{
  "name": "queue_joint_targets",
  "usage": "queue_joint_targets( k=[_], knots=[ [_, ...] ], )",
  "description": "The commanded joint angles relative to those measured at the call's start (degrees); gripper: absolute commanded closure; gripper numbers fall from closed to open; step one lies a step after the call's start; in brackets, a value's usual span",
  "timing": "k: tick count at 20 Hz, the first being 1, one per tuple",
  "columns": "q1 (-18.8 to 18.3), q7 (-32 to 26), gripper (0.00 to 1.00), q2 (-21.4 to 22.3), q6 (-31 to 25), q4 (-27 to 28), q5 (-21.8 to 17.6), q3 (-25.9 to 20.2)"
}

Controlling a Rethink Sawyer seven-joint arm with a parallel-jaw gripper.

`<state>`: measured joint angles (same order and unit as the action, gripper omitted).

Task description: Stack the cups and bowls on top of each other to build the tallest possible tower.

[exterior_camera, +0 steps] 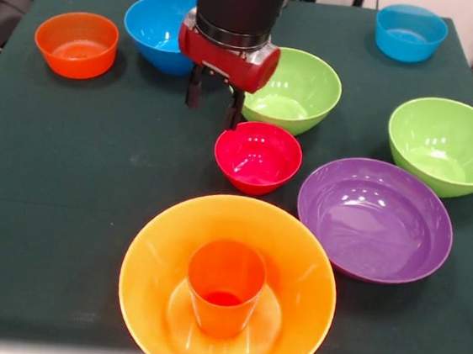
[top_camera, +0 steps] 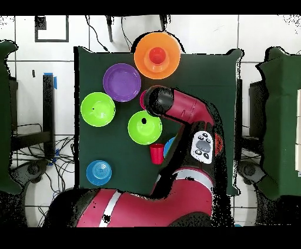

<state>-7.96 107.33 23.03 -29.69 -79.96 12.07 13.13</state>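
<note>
The big orange bowl [exterior_camera: 151, 248] stands at the near table edge with the orange cup [exterior_camera: 224, 290] upright inside it; both show in the overhead view, bowl [top_camera: 171, 61] and cup [top_camera: 156, 56]. The small crimson bowl [exterior_camera: 258, 157] sits just behind it. My gripper [exterior_camera: 214, 105] hangs open over the cloth at the crimson bowl's far left rim, one finger [exterior_camera: 236, 112] right by the rim, nothing held. The red cup [top_camera: 156, 154] lies on its side near the robot's base; it is hidden in the front view.
The purple bowl [exterior_camera: 375, 219] is right of the crimson one. Lime green bowls [exterior_camera: 301, 89] [exterior_camera: 450, 145], blue bowls [exterior_camera: 157, 27] [exterior_camera: 410, 32] and a small orange bowl [exterior_camera: 76, 43] stand behind. My arm [top_camera: 188, 108] covers part of the table in the overhead view.
</note>
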Motion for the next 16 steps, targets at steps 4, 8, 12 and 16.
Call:
queue_joint_targets(
  k=[4,8,12,16],
  knots=[
    [-4.49,-5.11,0.0,0.5,-6.65,0.52,-5.32,-7.27],
    [-4.76,-4.5,0.0,-1.73,-4.34,0.72,-5.89,-8.79],
    [-5.43,-3.95,0.0,-2.98,-1.86,0.16,-6.34,-10.0],
    [-5.37,-3.06,0.0,-4.48,-0.43,0.12,-6.98,-10.3]
  ],
)
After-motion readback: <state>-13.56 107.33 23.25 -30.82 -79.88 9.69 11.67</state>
